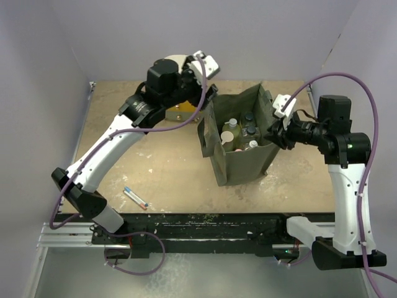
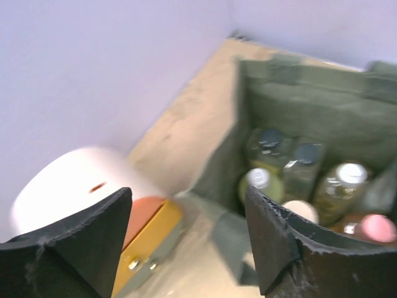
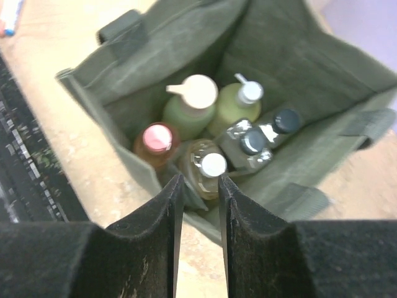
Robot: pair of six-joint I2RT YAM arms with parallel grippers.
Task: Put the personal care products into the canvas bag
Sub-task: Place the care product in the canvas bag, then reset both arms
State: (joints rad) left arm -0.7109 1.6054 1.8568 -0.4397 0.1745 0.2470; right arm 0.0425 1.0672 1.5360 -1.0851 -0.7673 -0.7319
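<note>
Your right pincer is opening at the rim of the canvas bag, which stands on the worktop. The personal care products stand upright inside it. Your left pincer hangs released and empty above the bag's left side.

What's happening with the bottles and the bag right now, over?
Left claw open, empty. Right claw at canvas bag rim, grip unclear. Six bottles inside bag. Bag mouth open, unblocked.

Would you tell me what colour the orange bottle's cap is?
Its cap is pink; the right wrist view shows it best.
</note>
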